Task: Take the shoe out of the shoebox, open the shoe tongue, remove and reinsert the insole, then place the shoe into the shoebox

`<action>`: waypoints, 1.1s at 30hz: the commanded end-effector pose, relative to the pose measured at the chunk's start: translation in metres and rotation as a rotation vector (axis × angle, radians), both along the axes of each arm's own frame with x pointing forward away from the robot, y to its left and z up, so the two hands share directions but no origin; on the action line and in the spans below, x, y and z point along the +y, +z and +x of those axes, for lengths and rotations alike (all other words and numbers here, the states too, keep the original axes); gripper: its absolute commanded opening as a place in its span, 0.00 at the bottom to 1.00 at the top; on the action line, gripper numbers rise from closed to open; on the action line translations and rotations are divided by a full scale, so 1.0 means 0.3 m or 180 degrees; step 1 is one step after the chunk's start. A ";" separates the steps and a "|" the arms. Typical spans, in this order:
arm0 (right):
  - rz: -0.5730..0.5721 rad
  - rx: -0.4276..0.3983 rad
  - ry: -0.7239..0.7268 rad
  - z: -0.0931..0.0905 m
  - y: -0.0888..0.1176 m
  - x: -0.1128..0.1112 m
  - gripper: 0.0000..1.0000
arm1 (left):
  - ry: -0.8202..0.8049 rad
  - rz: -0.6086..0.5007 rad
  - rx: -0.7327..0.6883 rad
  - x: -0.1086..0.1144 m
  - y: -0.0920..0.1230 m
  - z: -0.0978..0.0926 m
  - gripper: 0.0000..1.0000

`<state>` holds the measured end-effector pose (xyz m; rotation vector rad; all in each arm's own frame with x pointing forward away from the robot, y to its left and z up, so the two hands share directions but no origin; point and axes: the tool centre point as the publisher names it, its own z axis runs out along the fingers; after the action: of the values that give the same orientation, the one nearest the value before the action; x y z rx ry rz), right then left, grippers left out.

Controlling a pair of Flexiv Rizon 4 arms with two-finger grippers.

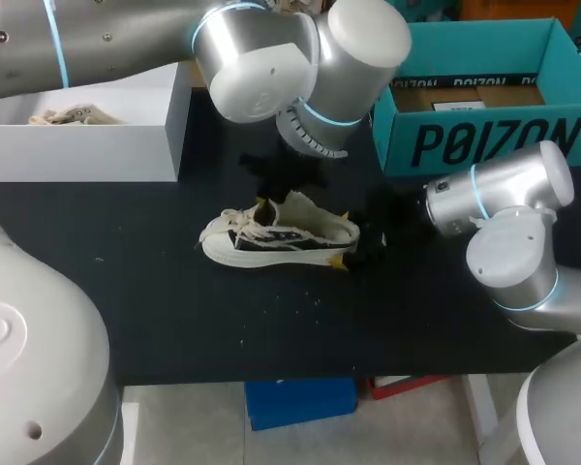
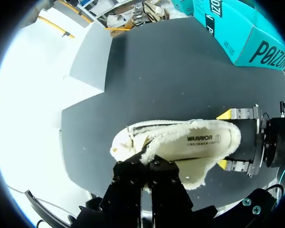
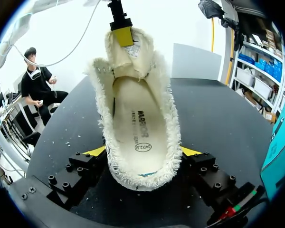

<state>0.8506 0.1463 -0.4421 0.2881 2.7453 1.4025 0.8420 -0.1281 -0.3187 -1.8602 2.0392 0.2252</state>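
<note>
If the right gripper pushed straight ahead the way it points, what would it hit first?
The shoe: its heel sits between the fingers of the right gripper, so the palm would likely press into it; the left gripper lies farther on.

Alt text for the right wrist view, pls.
A fleece-lined shoe is held above the black table, its heel clamped between the right tool's yellow tips. Ahead, the left tool pinches the tongue up, baring the insole.
</note>
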 end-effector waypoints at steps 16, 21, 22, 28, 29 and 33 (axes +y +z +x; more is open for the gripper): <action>-0.0006 0.0002 -0.0006 0.002 -0.004 0.006 0.00 | 0.0318 0.0265 -0.0078 0.173 -0.065 -0.070 0.00; -0.0006 0.0002 -0.0006 0.002 -0.004 0.006 0.00 | 0.0379 0.0255 -0.0084 0.205 -0.065 -0.071 0.00; -0.0006 0.0002 -0.0006 0.002 -0.004 0.006 0.00 | 0.0395 0.0252 -0.0080 0.211 -0.068 -0.073 0.00; -0.0006 0.0002 -0.0006 0.002 -0.004 0.006 0.00 | 0.0466 0.0242 -0.0018 0.231 -0.094 -0.083 0.00; -0.0006 0.0002 -0.0006 0.002 -0.004 0.006 0.00 | 0.0471 0.0242 -0.0011 0.232 -0.096 -0.084 0.00; -0.0006 0.0002 -0.0006 0.002 -0.004 0.006 0.00 | 0.0501 0.0251 0.0027 0.235 -0.103 -0.085 1.00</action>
<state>0.8502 0.1506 -0.4409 0.2861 2.7456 1.4027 0.8166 -0.0634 -0.3481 -1.9694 1.8552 0.3514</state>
